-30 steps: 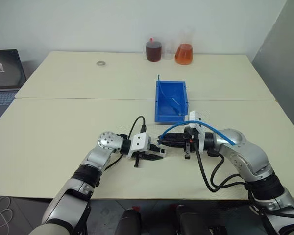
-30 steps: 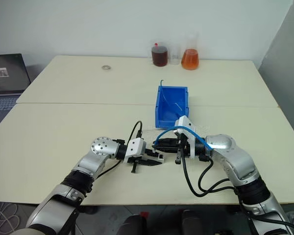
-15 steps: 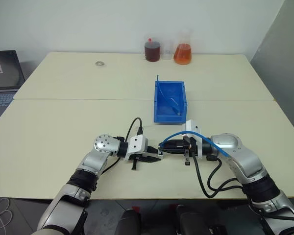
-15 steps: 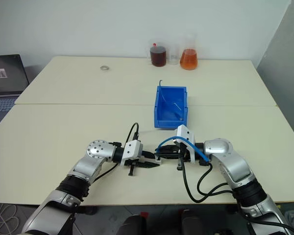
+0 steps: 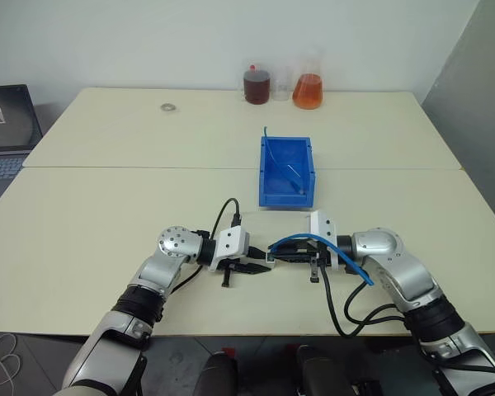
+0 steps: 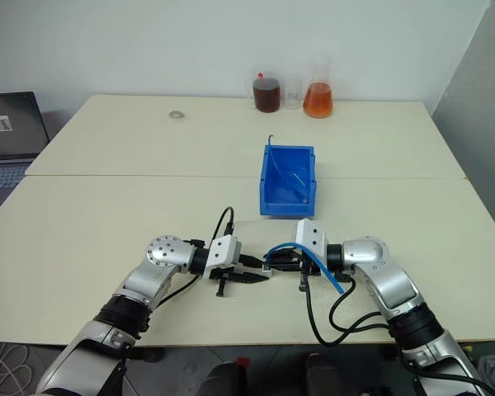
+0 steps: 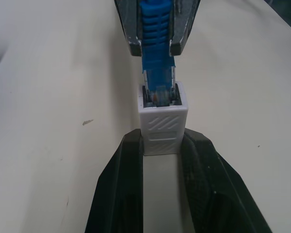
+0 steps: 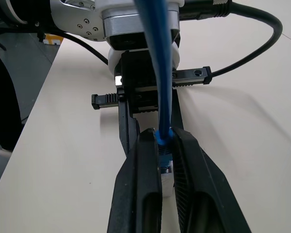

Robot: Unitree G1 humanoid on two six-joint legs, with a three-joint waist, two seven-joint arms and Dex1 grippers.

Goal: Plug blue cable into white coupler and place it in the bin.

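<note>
Fingertips of the left end effector [image 7: 161, 145] clamp the white coupler [image 7: 163, 121] from both sides, its socket facing the opposite arm. The left wrist view shows what the head views cannot: the blue cable [image 7: 157, 34], held by its ribbed boot, has its clear plug sitting in the mouth of the socket, though how deep it goes cannot be told. The right end effector [image 8: 166, 145] is closed on that boot, and its wrist view adds the cord rising out from between the fingers [image 8: 148, 160] and running up past the left wrist housing, with the coupler mostly hidden behind the plug.

From the head, both end effectors [image 5: 256, 268] [image 5: 285, 257] meet tip to tip low over the table [image 5: 107, 214], near its front edge. The cable arcs up from the joint, over the right wrist, and its free end hangs off beside the forearm. The bin [image 5: 286, 171] stands well beyond them toward the middle of the table, apart from both arms, with a thin cord inside. Two flasks [image 5: 308, 91] [image 5: 258, 85] of brown and orange liquid stand at the far edge, a small ring [image 5: 167, 106] lies to the far left, and a laptop [image 5: 8, 124] sits off the left side.
</note>
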